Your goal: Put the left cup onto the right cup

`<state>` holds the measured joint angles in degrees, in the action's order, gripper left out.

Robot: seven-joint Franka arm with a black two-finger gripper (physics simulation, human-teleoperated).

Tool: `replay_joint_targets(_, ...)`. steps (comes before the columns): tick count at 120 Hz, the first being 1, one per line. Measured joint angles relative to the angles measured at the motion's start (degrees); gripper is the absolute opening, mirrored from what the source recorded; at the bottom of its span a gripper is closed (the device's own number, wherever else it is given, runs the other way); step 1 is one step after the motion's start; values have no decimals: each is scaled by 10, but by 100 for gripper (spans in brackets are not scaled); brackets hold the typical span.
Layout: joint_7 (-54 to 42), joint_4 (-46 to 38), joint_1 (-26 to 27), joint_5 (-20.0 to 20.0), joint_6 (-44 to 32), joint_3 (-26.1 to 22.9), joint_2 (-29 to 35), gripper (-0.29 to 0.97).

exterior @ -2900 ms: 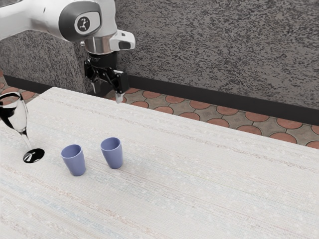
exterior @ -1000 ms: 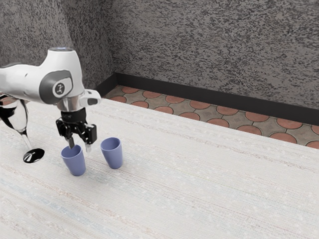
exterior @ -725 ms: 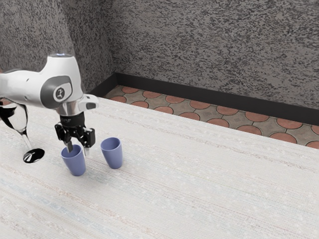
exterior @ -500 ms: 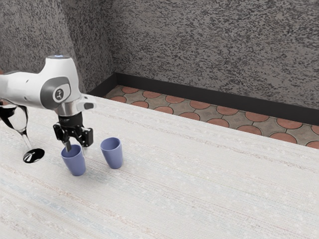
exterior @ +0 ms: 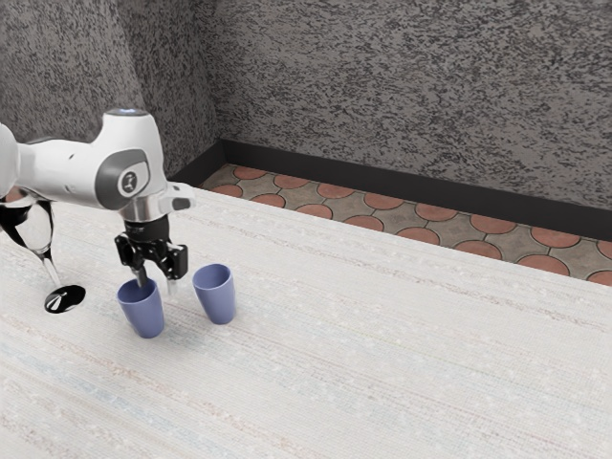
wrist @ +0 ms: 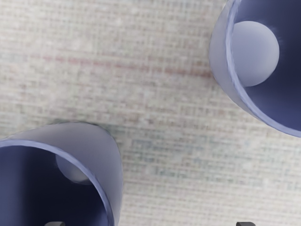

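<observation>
Fingers of gripper (exterior: pixel 157 284) spread, straddling left cup (exterior: pixel 142 311) wall, not pinching. Cup upright near table (exterior: pixel 382 344) edge at the exterior view's left, right cup (exterior: pixel 214 295) just beside. Risk: thin wall pinch slips, cup tilts; outer finger may bump right cup.

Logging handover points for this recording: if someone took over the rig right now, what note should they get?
Gripper: open, low at the left cup, with one finger inside its rim and the other outside, between the two cups. The cup's wall is not clamped.
Things: left cup and right cup both stand upright on the table, side by side and apart.
Done: approach to the left cup.
Left: close on the rim, lift, carry across, set it onto the right cup.
</observation>
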<state>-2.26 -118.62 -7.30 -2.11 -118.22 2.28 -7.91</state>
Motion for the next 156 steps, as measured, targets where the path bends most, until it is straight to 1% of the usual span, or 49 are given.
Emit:
replay_joint_targets(33, -10, 9, -3, 0, -4, 14, -23, 45)
replay_joint_targets(70, -18, 19, -6, 1, -6, 16, -45, 44)
replay_joint_targets(92, -22, 19, -6, 4, -8, 24, -53, 43)
replay_joint_targets(112, -24, 19, -6, 6, -12, 25, -55, 33)
replay_joint_targets(143, -26, 19, -6, 7, -14, 25, -55, 6)
replay_joint_targets(156, -26, 19, -6, 7, -14, 25, -55, -2)
